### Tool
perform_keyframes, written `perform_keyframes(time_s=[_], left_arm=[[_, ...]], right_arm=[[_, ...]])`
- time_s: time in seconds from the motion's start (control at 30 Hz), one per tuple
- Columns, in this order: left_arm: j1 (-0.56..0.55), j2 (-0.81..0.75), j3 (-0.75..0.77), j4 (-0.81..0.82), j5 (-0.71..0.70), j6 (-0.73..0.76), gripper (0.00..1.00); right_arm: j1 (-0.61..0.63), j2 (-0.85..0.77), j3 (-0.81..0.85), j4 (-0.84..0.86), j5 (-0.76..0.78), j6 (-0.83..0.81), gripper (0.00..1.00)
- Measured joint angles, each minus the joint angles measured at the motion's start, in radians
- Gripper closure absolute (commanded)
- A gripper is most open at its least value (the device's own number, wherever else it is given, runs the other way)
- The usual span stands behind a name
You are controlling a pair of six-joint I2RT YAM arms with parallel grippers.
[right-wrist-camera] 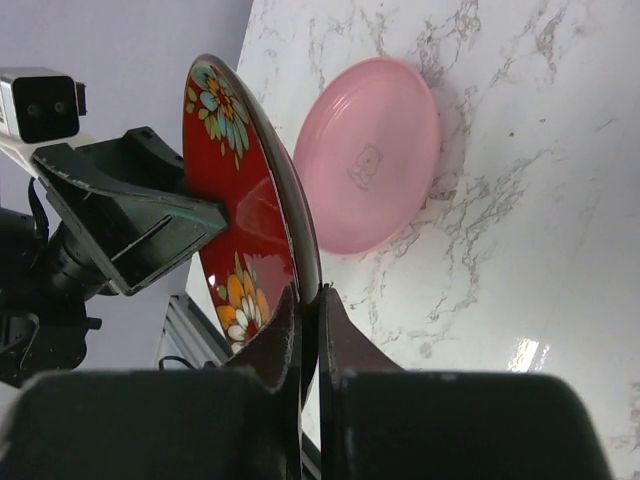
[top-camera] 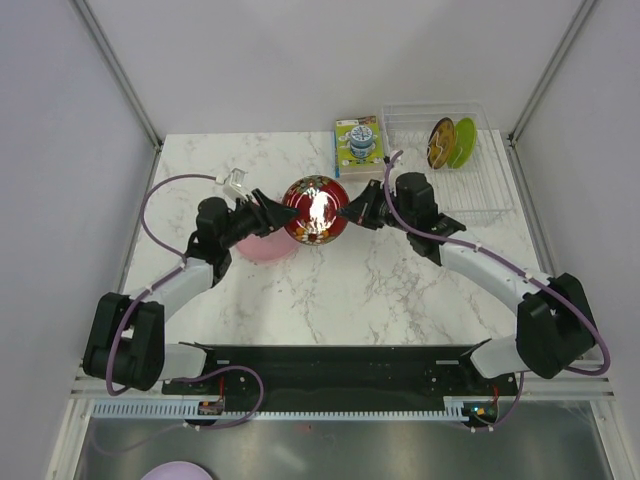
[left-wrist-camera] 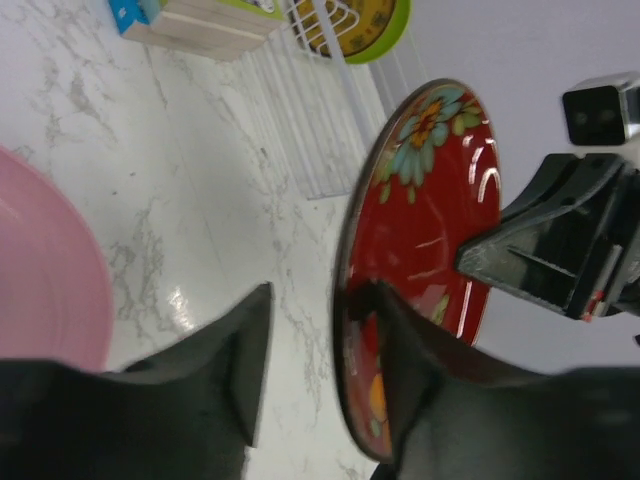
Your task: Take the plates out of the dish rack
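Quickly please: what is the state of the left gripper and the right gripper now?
Left gripper: open, jaws on either side of the red plate rim.
Right gripper: shut on the red plate's rim.

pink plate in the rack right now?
No, the pink plate lies on the table, far from the dish rack at the back right corner.
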Motion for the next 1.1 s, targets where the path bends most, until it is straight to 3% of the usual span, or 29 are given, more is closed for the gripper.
perform_keyframes(time_s=[0.03,0.1,0.2,0.23,0.3,0.37,0.5,0.53,0.87,1.1], left_arm=[[0.000,0.003,0.000,0.013,0.011,-0.008,0.79],[-0.005,0.005,0.000,0.040,0.026,-0.027,0.98],[-0.004,0.014,0.003,0.061,0.048,-0.064,0.98],[-0.002,0.016,0.005,0.060,0.049,-0.073,0.98],[0.002,0.018,0.005,0.057,0.052,-0.084,0.98],[0.000,0.016,0.006,0.053,0.045,-0.081,0.98],[0.000,0.009,0.008,-0.021,0.019,-0.061,0.98],[0.001,-0.001,0.010,-0.050,0.014,-0.051,0.98],[0.195,-0.035,0.013,-0.387,-0.219,0.123,0.98],[0.241,0.068,0.045,-0.428,-0.226,0.168,0.98]], right_arm=[[0.002,0.001,-0.009,0.013,-0.002,0.010,1.00],[0.001,0.005,-0.027,0.037,-0.011,0.030,1.00],[-0.010,0.015,-0.050,0.066,-0.025,0.059,0.91],[-0.013,0.019,-0.051,0.074,-0.031,0.065,0.75],[-0.015,0.026,-0.051,0.083,-0.042,0.077,0.73],[-0.015,0.036,-0.051,0.086,-0.045,0.076,0.48],[-0.006,0.042,-0.048,0.073,-0.056,0.056,0.43],[-0.004,0.042,-0.041,0.045,-0.053,0.038,0.37],[-0.113,-0.077,0.015,-0.096,0.018,-0.101,0.39],[-0.179,-0.131,0.007,-0.141,0.026,-0.137,0.40]])
